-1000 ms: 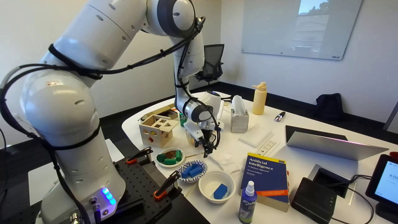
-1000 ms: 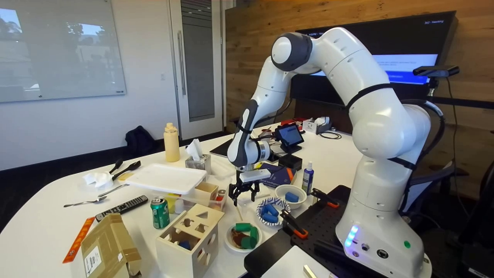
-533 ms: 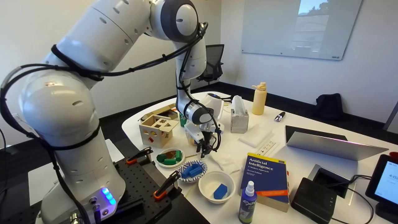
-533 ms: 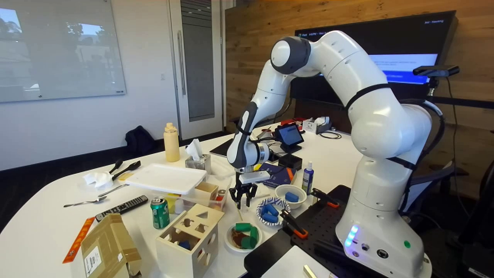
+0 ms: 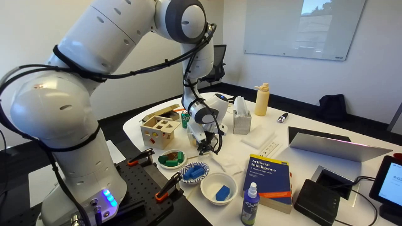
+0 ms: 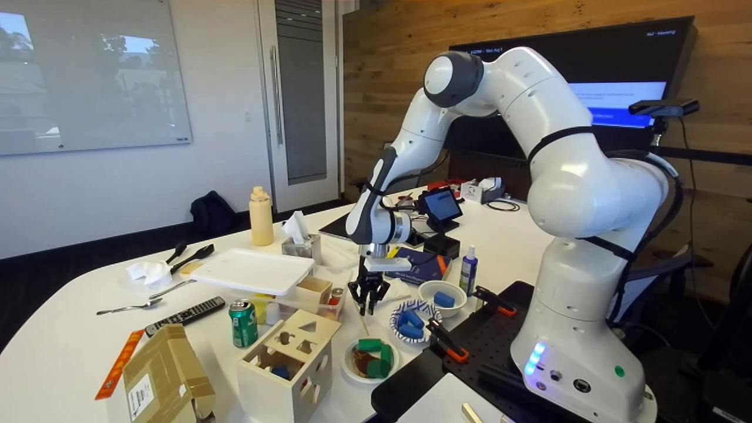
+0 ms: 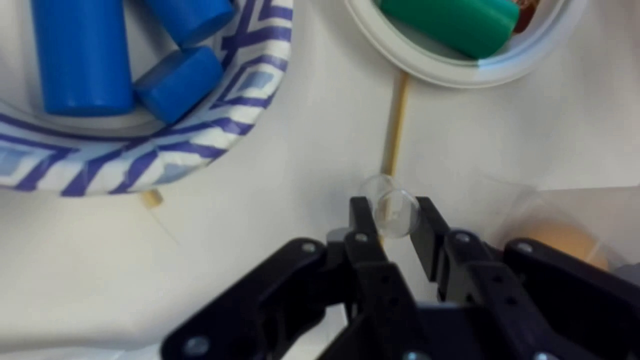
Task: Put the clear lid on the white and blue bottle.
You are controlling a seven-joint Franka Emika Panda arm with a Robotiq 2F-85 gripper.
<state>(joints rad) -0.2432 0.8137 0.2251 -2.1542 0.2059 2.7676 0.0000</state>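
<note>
Just beside the white bowl (image 5: 211, 187) stands the white and blue bottle (image 5: 250, 205), upright on the table (image 5: 226, 217). Inside the bowl lies a blue block (image 5: 222, 193). Close past the bowl, in an exterior view, sits a patterned dish (image 5: 205, 168) with more blue blocks (image 7: 82, 55), then a plate (image 7: 450, 75) of green blocks (image 7: 452, 22). Over the table, farther past the bowl, the gripper (image 7: 395, 216) pinches the clear lid (image 7: 398, 211). Well beyond the bowl stand a wooden box (image 5: 157, 135), a soda can (image 5: 185, 120) and a tall cream bottle (image 5: 262, 101).
</note>
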